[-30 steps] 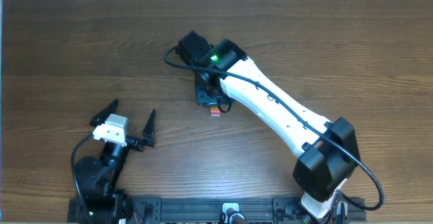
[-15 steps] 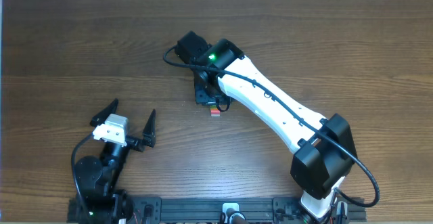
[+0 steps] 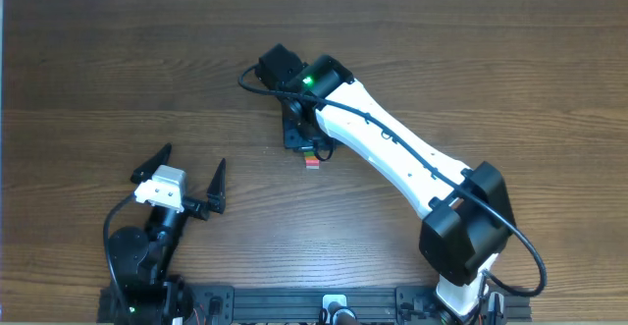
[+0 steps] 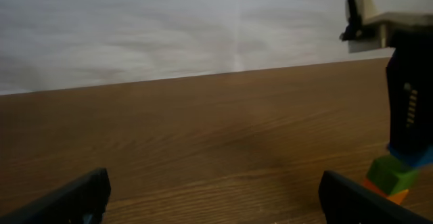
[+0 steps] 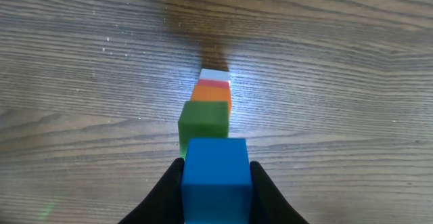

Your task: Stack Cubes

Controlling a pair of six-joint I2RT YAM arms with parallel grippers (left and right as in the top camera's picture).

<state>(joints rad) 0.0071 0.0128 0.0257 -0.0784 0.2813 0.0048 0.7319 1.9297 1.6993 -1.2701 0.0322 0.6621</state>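
Observation:
My right gripper (image 5: 216,195) is shut on a blue cube (image 5: 215,171), directly over a stack of green (image 5: 203,124), orange (image 5: 212,94), red (image 5: 214,83) and white cubes. In the left wrist view the blue cube (image 4: 414,158) sits right at the top of the green cube (image 4: 394,174), with orange (image 4: 398,196) below it and the right gripper (image 4: 410,95) above. In the top view the right gripper (image 3: 297,134) stands at mid-table, the stack (image 3: 312,161) peeking out beside it. My left gripper (image 3: 188,176) is open near the left arm's base, holding nothing.
Brown wooden table (image 3: 471,60) all around the stack. The right arm (image 3: 392,158) slants from the bottom right to the middle. A pale wall (image 4: 169,21) lies behind the table's far edge.
The right arm's lower link has shifted slightly to the left. The gripper, the blue cube and the stack stay where they were. The left arm has not moved.

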